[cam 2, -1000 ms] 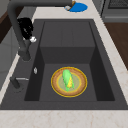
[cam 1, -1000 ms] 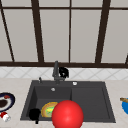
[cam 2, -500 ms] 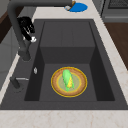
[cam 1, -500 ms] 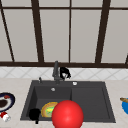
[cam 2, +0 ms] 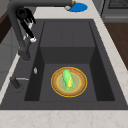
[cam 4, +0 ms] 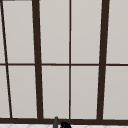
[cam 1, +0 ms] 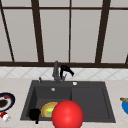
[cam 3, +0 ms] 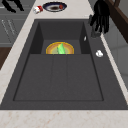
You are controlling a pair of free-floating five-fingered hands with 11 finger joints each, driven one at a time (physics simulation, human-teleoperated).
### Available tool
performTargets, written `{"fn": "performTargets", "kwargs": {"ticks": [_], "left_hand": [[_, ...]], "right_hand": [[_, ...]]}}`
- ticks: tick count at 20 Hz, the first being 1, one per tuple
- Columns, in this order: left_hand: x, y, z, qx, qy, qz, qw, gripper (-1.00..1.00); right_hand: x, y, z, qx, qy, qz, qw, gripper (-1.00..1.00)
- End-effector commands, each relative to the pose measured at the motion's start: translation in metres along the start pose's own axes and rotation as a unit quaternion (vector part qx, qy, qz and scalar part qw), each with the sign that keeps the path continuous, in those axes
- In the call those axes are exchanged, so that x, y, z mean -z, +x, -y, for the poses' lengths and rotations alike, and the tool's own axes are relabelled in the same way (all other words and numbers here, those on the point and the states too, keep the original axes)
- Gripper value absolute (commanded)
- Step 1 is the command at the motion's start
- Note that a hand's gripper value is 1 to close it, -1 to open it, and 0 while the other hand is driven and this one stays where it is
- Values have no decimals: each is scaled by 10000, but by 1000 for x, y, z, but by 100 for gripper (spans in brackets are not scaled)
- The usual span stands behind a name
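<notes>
My right hand (cam 1: 66, 70) hovers just right of the dark faucet (cam 1: 56, 72) at the back of the sink, fingers hanging down and relaxed, holding nothing. The same hand appears beside the faucet in the left side view (cam 2: 25, 18) and the right side view (cam 3: 101, 13). My left hand (cam 1: 34, 114) floats at the sink's front left corner, fingers loose, also seen in the right side view (cam 3: 12, 5). In the left basin lies a yellow plate (cam 2: 57, 86) with a green corn cob (cam 2: 67, 79) on it.
A large red ball (cam 1: 67, 115) sits low in the front view, covering part of the plate. A dark plate (cam 1: 5, 101) and a small red-and-white can (cam 1: 5, 116) stand on the left counter. A blue dish (cam 1: 124, 105) sits on the right counter. A small white object (cam 3: 99, 53) lies on the sink's back rim.
The right hand has shifted slightly to the right beside the faucet. The left hand, plate and ball have not moved.
</notes>
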Motion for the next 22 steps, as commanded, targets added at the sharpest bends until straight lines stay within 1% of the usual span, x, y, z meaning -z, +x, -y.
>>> {"fn": "performTargets", "kwargs": {"ticks": [1, 5, 10, 13, 14, 15, 17, 22], "left_hand": [[0, 0, 0, 0, 0, 0, 10000, 0], [0, 0, 0, 0, 0, 0, 10000, 0], [0, 0, 0, 0, 0, 0, 10000, 0], [0, 0, 0, 0, 0, 0, 10000, 0], [0, 0, 0, 0, 0, 0, 10000, 0], [0, 0, 0, 0, 0, 0, 10000, 0], [0, 0, 0, 0, 0, 0, 10000, 0], [0, 0, 0, 0, 0, 0, 10000, 0]], "right_hand": [[-6, -6, 19, -237, 155, 188, 9994, -100], [-13, -22, 32, -223, 222, 277, 9991, -100], [-16, -50, 41, -94, 406, 648, 9970, -100], [-14, -67, 43, -80, 438, 836, 9955, -100], [-13, -71, 43, -90, 429, 914, 9949, -100], [-12, -73, 42, -165, 421, 965, 9943, -100], [-14, -80, 42, -285, 408, 986, 9939, -100], [-19, -100, 46, -412, 443, 977, 9934, -100]]}}
